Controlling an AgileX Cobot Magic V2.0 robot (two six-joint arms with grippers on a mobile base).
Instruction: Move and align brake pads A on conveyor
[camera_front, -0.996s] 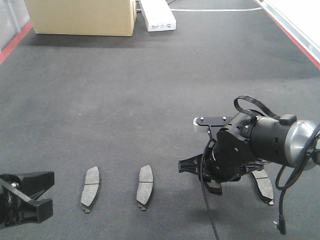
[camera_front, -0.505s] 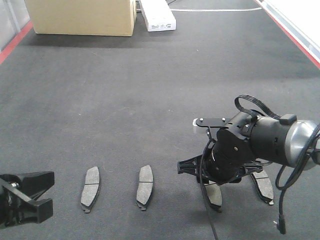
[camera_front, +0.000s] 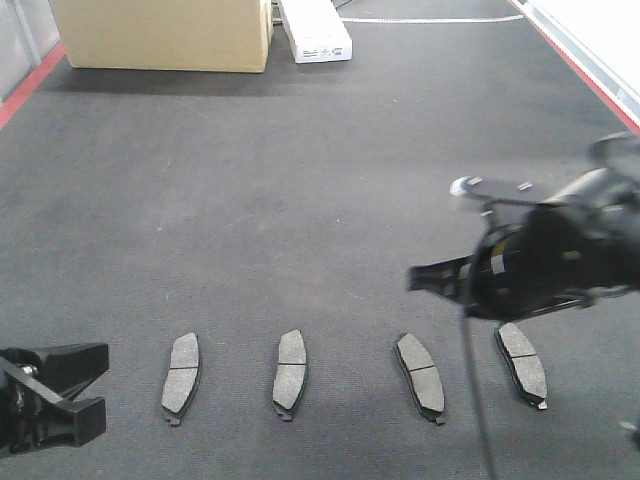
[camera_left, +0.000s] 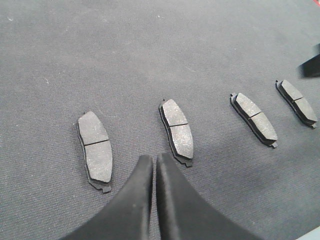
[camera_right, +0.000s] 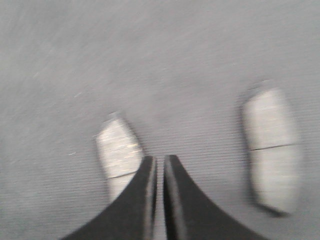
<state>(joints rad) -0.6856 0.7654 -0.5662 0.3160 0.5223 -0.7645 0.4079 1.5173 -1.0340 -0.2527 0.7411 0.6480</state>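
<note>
I am looking at four brake pads lying flat in a near row across the conveyor (camera_front: 300, 180). From left to right they are the first pad (camera_front: 181, 365), the second pad (camera_front: 290, 372), the third pad (camera_front: 420, 375) and the fourth pad (camera_front: 522, 363). The two left pads are lying close to parallel; the third and fourth are tilting with their far ends to the left. All four are apart from each other.

My right gripper (camera_right: 159, 165) is hanging blurred above the belt between the third and fourth pads, its fingers pressed almost together and carrying nothing. My left gripper (camera_left: 154, 165) is sitting low at the near left, fingers likewise nearly touching, empty, its tips just near of the second pad.

At the far edge a cardboard box (camera_front: 165, 33) and a white case (camera_front: 315, 30) are resting.
</note>
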